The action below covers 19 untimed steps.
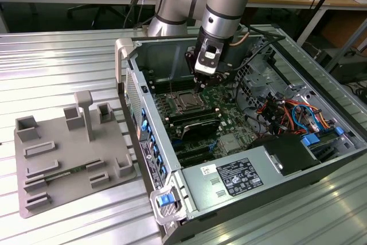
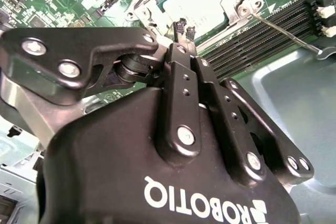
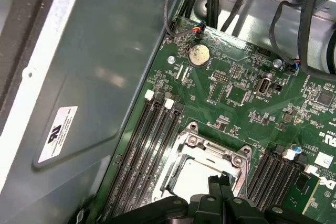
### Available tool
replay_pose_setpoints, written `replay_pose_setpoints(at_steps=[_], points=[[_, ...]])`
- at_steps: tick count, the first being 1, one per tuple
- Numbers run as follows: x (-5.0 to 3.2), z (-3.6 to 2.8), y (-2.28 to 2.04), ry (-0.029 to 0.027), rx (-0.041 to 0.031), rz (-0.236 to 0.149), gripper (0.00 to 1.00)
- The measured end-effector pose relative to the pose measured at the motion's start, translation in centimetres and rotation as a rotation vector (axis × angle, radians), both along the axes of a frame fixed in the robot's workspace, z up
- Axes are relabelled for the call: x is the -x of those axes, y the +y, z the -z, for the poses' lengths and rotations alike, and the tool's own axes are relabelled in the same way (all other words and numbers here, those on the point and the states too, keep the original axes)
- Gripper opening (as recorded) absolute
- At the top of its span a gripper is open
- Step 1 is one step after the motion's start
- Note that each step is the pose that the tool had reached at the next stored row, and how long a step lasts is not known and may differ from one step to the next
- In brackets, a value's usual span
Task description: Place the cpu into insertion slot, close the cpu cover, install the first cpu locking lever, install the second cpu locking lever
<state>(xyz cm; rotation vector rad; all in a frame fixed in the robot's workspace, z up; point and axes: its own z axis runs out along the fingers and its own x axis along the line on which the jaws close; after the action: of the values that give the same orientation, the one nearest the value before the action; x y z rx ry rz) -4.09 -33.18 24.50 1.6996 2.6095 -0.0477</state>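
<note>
The cpu (image 3: pixel 190 174), a silvery square chip, lies flat in the insertion slot (image 3: pixel 185 139) on the green motherboard. The cpu cover (image 3: pixel 212 150), a thin silver frame, lies down around it, and the chip shows through its window. My gripper (image 2: pixel 185 29) is shut with nothing between its black fingers (image 3: pixel 215 182). Its tips hover just over the socket's edge beside the cpu (image 2: pixel 197 3). A thin locking lever (image 2: pixel 283 32) sticks out from a socket corner across the memory slots. In the exterior view the gripper (image 1: pixel 202 84) hangs right above the socket (image 1: pixel 186 102).
Long black memory slots (image 3: pixel 152 145) flank the socket on both sides. A coin battery (image 3: pixel 198 54) and cables (image 1: pixel 287 113) lie beyond it. The grey power supply box (image 1: pixel 229 182) fills the case's near end. A grey fixture plate (image 1: pixel 69 153) stands outside, at the exterior view's left.
</note>
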Motion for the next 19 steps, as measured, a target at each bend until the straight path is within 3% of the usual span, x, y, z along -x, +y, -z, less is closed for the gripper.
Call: replay_pose_setpoints(at_steps=[19], points=[[0.00, 0.00, 0.00, 0.0000, 0.0000, -0.101, 0.11]])
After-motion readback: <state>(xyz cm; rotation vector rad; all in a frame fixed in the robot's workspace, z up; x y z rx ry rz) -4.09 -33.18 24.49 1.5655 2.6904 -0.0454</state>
